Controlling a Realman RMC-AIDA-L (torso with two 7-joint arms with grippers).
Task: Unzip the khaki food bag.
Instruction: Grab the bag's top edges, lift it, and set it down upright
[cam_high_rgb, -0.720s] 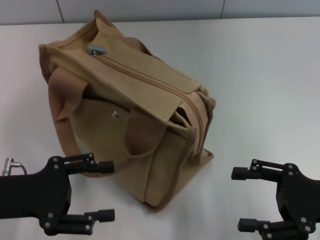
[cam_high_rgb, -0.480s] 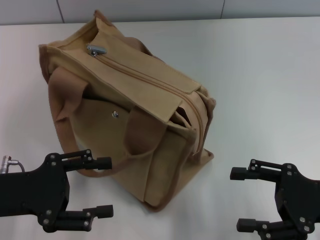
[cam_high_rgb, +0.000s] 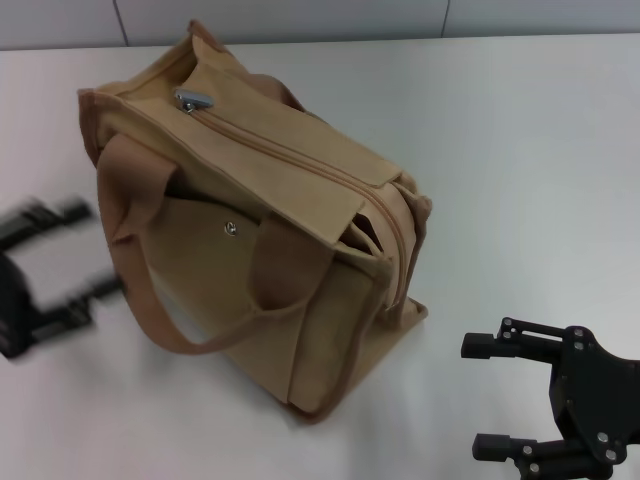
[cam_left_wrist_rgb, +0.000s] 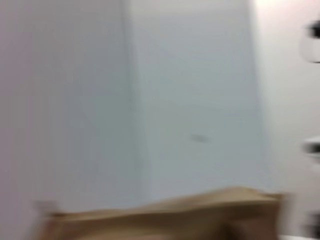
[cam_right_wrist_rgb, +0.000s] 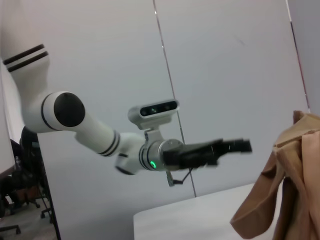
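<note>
Both grippers parted and empty beside the bag.

We see the left gripper (cam_high_rgb: 60, 265), jaws spread, at the far-left edge beside the boxy tan canvas food bag (cam_high_rgb: 270, 240); the right gripper (cam_high_rgb: 500, 395) hangs released at the near right; the bag sits mid-table (cam_high_rgb: 520, 150), its grey metal zipper pull (cam_high_rgb: 190, 99) at the far-left end.

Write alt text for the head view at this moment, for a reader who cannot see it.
A khaki food bag stands on a white table, zipper closed, its grey metal pull at the far end. The left gripper, fingers open, is a motion-blurred shape left of the bag, touching nothing. The right gripper sits open at the near right.
</note>
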